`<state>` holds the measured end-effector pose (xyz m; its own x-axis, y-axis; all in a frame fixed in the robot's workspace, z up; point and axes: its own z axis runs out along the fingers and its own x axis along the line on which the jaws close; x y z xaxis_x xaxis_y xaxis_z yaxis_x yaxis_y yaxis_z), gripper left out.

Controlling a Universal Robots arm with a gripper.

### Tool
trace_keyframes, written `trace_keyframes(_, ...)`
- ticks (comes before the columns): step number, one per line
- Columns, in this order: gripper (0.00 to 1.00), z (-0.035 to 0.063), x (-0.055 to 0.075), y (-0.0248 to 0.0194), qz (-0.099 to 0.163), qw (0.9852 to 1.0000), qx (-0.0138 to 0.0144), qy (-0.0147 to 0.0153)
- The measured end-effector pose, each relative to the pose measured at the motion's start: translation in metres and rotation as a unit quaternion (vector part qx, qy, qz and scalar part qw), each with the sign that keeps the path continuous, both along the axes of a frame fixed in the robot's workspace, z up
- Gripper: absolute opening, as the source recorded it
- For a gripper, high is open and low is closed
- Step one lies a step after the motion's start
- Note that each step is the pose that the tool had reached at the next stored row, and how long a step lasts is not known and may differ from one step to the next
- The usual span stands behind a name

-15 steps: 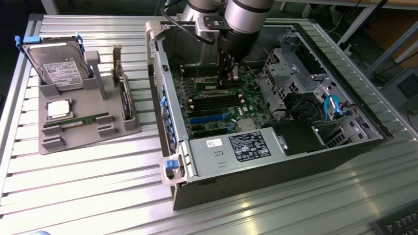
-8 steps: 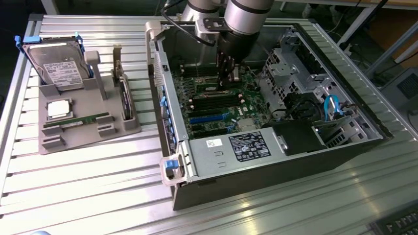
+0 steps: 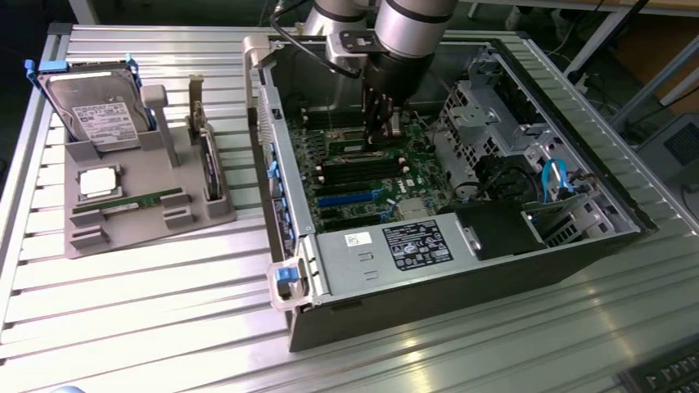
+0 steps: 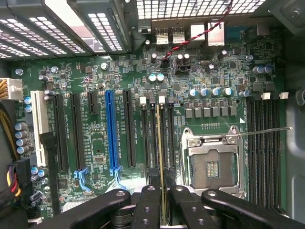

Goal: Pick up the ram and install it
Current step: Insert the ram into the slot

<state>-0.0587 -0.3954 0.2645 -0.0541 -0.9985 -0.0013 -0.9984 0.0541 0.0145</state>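
Note:
My gripper point(image 3: 381, 135) reaches down into the open computer case point(image 3: 295, 246), over the motherboard's memory slots. In the wrist view the ram point(image 4: 161, 143) shows edge-on as a thin yellowish-green strip running between the two dark fingers point(image 4: 147, 207). It lines up with the black memory slots point(image 4: 151, 138) beside the processor socket point(image 4: 209, 160). The gripper point(image 4: 163, 210) is shut on the ram. Whether the stick's lower edge touches a slot I cannot tell.
On the exterior view's left a grey holder point(image 3: 153, 221) carries a silver hard drive point(image 3: 101, 115), a square processor chip point(image 3: 96, 182) and a green stick point(image 3: 142, 199). Case walls, a drive cage point(image 3: 480, 115) and the power supply point(image 3: 410, 246) surround the motherboard.

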Motion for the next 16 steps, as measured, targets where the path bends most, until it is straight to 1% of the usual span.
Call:
trace_keyframes(4,0.14,-0.0004,0.000,0.0001,0.000,1.0000,0.0001,-0.0001)
trace_keyframes(7,0.14,-0.0049,0.000,-0.0003,0.000,1.0000,-0.0001,-0.0011)
trace_keyframes(12,0.14,-0.0104,0.000,-0.0047,-0.006,1.0000,0.0000,-0.0012)
trace_keyframes(16,0.14,-0.0150,0.000,-0.0059,-0.008,1.0000,0.0000,-0.0014)
